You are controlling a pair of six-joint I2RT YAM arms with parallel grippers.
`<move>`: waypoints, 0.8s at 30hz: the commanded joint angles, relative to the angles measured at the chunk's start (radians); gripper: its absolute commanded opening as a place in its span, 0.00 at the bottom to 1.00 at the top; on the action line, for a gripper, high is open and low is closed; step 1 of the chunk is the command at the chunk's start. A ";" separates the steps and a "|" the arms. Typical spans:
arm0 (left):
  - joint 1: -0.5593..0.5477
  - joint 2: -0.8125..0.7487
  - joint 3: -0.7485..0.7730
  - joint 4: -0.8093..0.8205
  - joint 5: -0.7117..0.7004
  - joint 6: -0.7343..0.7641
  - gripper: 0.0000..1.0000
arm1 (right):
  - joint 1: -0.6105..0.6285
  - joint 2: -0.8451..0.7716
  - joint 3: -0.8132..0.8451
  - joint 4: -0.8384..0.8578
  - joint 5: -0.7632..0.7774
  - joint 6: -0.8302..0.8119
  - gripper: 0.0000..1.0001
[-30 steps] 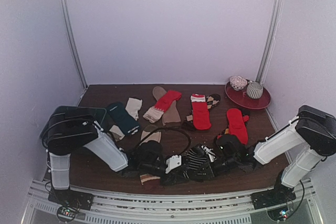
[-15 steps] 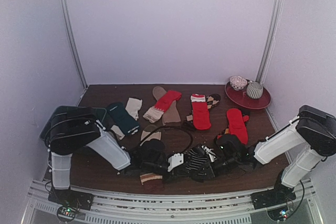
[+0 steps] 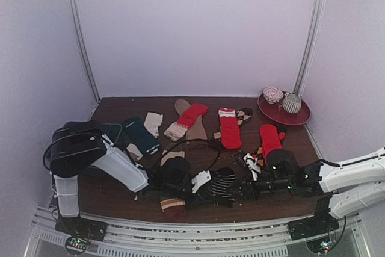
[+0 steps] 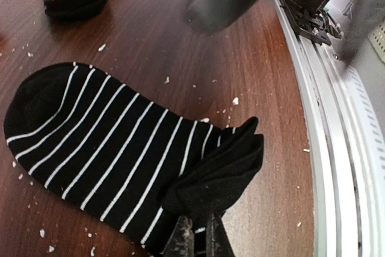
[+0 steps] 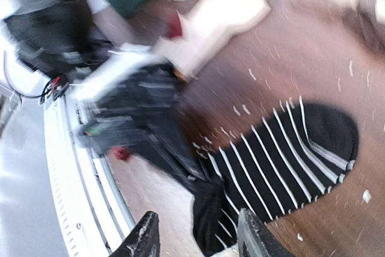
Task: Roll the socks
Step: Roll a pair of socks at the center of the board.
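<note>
1. The black-and-white striped sock (image 4: pixel 108 142) lies flat on the brown tabletop (image 4: pixel 198 46). It is near the front edge and between the two arms, with its rounded toe at the end away from the left gripper (image 4: pixel 197 234).
2. The left gripper is pinched narrow on the cuff end of the striped sock. The fabric there is bunched and folded into a dark flap that lies over the striped part.
3. The right gripper (image 5: pixel 197 224) has its fingers spread wide with nothing between them. It hangs just above the near end of the same sock. Its wrist view is smeared, so finer detail cannot be made out.
4. Farther back on the tabletop lie the other socks:
   - two red socks (image 3: pixel 230 130) side by side
   - a red-and-tan sock (image 3: pixel 187 120) laid across a plain tan one
   - a dark teal sock (image 3: pixel 142 135)
   - a cream sock (image 3: pixel 154 123) just beside the teal one
   - an argyle sock (image 3: pixel 244 114) touching the upper red one
5. A tan sock with brown stripes (image 3: pixel 172 204) sits at the very front edge, below the left arm's wrist.
6. A red plate (image 3: pixel 299 117) in the far right corner carries two rolled bundles (image 3: pixel 291 103).
7. Small white specks (image 4: pixel 236 100) are scattered over the wood around the striped sock.
</note>
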 commanded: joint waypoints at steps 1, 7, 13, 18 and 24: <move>0.011 0.023 -0.034 -0.257 0.024 -0.090 0.00 | 0.148 -0.094 -0.080 0.060 0.323 -0.193 0.45; 0.033 0.024 -0.041 -0.268 0.044 -0.119 0.00 | 0.272 -0.007 -0.092 0.143 0.424 -0.330 0.45; 0.038 0.040 -0.039 -0.256 0.068 -0.124 0.00 | 0.321 0.170 -0.037 0.209 0.481 -0.395 0.45; 0.038 0.049 -0.039 -0.255 0.075 -0.123 0.00 | 0.332 0.252 0.003 0.232 0.489 -0.432 0.45; 0.040 0.058 -0.048 -0.252 0.080 -0.118 0.00 | 0.336 0.328 0.040 0.246 0.482 -0.452 0.44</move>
